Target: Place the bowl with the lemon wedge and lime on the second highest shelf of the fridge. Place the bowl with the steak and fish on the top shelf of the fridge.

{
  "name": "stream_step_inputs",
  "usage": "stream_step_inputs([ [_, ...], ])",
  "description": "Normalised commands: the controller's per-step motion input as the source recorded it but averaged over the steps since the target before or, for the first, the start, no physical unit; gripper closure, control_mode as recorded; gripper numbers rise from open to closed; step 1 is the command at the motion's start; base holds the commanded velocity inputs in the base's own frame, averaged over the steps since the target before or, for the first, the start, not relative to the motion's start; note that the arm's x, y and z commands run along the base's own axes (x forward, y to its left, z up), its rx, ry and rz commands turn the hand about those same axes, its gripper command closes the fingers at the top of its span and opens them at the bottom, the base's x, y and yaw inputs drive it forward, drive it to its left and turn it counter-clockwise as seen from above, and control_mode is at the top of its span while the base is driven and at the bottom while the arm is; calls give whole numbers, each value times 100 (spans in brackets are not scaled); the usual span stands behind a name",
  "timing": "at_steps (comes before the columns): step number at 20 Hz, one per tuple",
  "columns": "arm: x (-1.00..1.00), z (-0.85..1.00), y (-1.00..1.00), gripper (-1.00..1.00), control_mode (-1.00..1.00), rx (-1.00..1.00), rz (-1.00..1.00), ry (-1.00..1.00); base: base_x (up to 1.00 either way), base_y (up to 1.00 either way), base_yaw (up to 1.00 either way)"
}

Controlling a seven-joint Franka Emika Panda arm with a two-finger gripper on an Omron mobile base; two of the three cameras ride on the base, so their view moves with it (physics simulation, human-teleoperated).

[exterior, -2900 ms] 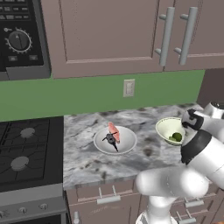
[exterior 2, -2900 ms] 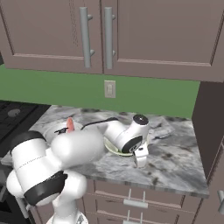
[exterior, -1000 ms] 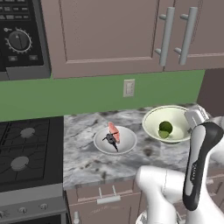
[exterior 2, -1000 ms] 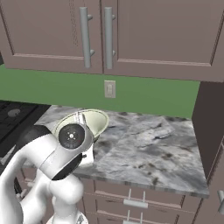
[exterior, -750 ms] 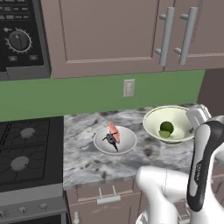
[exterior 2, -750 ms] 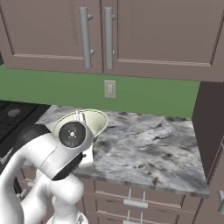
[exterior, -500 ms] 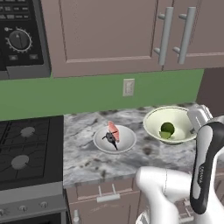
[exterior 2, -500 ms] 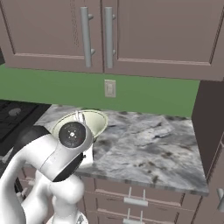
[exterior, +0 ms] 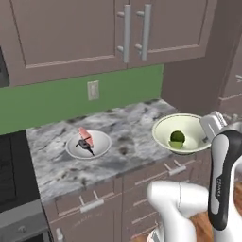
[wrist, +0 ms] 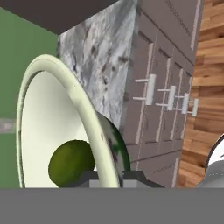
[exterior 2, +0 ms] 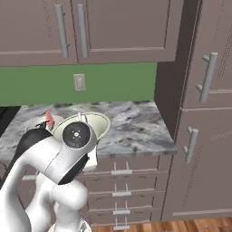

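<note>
Two bowls are in play, and one of them, the pale green bowl (exterior: 182, 133), is off the surface and carried by the claw (wrist: 107, 178), whose jaws are closed on its rim at the near edge. In the left base view this bowl hangs in front of the right end of the marble surface (exterior: 118, 142), close against the white arm.

The main risk, as I judge it, is spilling. The grip is a thin pinch on one side of the rim only, so the bowl's weight hangs off to one side. Any quick swing or wrist roll on the way to the fridge could tip it, and the lime (exterior: 177, 137) is round and free to roll out. The hand view already has the bowl at a steep angle to the camera, though that may be the camera's own tilt. A second risk is the rim slipping between the jaws, or the bowl clipping the tall mauve-brown cabinet (exterior 2: 204, 113) to the right as the base turns.

The bowl is wide, shallow and cream inside with a pale green lip. The lime sits low in it, dark green and small beside the bowl. A paler yellow-green patch under it may be the lemon wedge; I cannot tell for sure.

Back on the surface, the white bowl (exterior: 88, 144) with the pink steak (exterior: 85, 134) and dark fish (exterior: 85, 146) waits untouched.
</note>
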Motion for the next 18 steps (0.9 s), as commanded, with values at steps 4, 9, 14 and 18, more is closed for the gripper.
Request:
stream_step_inputs([
  [4,0,0,0,100,100,0,0,0,-43,0,-77],
  [9,0,0,0,100,100,0,0,0,-10,-5,-84],
  [14,0,0,0,100,100,0,0,0,25,-17,-76],
  [18,0,0,0,100,100,0,0,0,89,16,-59],
])
